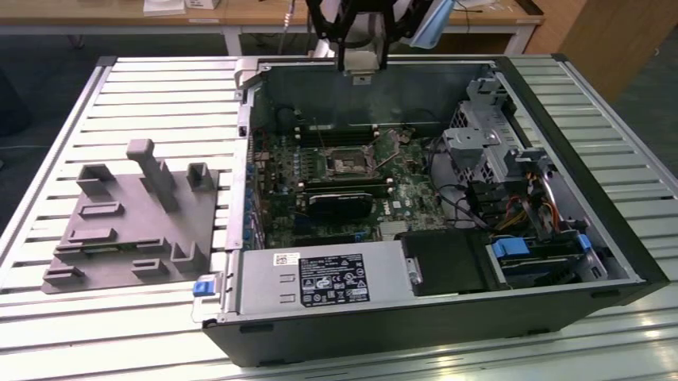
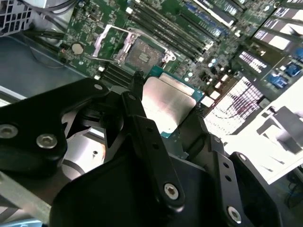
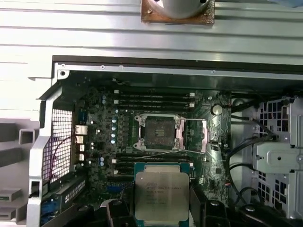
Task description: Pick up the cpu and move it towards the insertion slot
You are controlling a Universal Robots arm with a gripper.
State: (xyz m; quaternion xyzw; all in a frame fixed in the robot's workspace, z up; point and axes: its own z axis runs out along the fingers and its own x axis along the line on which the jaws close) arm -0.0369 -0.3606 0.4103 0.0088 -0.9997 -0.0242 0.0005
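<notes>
Tabletop [image 1: 127, 103]: pale metal, slatted, brightly lit.
Floor [image 1: 63, 55]: dark.
Behind: wooden desk [image 1: 265, 12] on white legs; wooden cabinet [image 1: 609, 32].

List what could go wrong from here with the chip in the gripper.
1. The cpu is pinched by its edges in the gripper; it might slip and fall onto the motherboard.
2. The insertion slot has its metal frame swung open; a tilted approach may snag it.

The cpu [image 3: 162, 196], silver-topped and green-edged, sits level above the board, apparently at six o'clock of the open, metal-framed insertion slot [image 3: 158, 133].
</notes>
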